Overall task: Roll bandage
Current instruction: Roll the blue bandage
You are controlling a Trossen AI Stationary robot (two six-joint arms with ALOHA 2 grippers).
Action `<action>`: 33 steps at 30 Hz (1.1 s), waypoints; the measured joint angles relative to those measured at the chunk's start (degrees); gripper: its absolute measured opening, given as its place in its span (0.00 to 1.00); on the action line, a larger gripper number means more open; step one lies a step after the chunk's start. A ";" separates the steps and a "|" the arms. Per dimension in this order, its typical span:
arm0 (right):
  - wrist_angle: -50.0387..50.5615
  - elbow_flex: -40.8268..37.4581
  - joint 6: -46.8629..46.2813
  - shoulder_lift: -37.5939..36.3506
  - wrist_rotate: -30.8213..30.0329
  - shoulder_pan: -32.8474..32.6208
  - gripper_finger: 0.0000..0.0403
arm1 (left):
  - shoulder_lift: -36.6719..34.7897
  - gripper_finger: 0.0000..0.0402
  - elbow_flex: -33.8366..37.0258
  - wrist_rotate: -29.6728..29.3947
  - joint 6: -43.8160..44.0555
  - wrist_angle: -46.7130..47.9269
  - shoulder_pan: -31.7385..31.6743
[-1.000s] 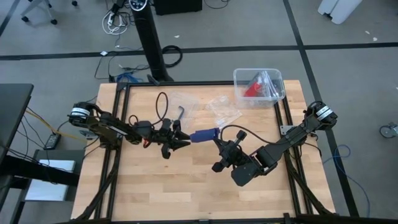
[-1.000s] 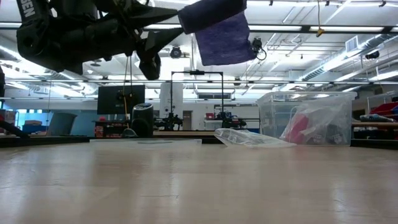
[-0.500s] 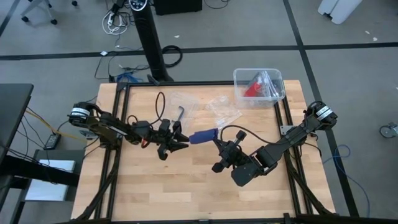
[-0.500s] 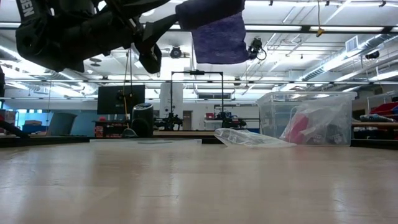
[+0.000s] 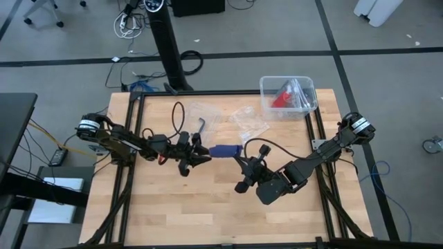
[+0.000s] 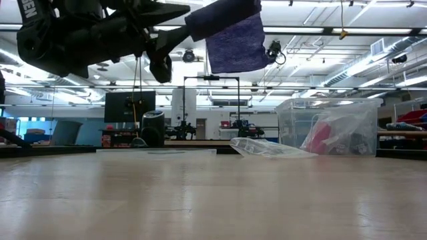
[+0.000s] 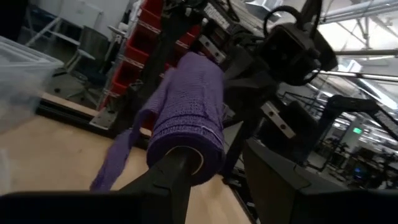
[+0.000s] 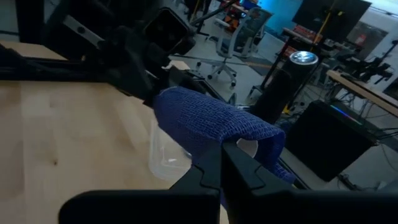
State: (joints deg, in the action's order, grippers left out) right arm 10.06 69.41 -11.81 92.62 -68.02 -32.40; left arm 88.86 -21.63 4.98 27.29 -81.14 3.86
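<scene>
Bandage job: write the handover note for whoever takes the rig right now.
Left gripper: holds one end of the bandage roll, lifted over mid-table.
Right gripper: jaws shut on the roll's other end.
Bandage: mostly rolled, held in the air between both arms; a loose tail hangs down.
Done: most of the strip is wound.
Left: wind in the tail, then set the roll on the table.

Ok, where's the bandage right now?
In the high view the bandage is a roll held off the table near its middle, between the left gripper and right gripper.
</scene>
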 joint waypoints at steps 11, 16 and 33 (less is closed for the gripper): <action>-0.02 0.00 -0.55 0.00 2.75 -0.15 0.03 | -0.02 0.03 0.11 -0.51 -2.77 1.48 0.01; -0.14 -0.04 0.37 -0.41 0.22 -2.32 0.11 | -0.02 0.03 0.37 0.45 -2.71 0.78 0.01; 25.22 -6.27 -51.50 -6.16 12.19 -6.97 0.32 | -0.04 0.02 1.33 15.94 -14.11 0.81 2.31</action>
State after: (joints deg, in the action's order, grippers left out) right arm 35.28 63.13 -63.32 86.46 -55.83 -39.37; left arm 88.82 -20.29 20.92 13.17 -80.33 6.16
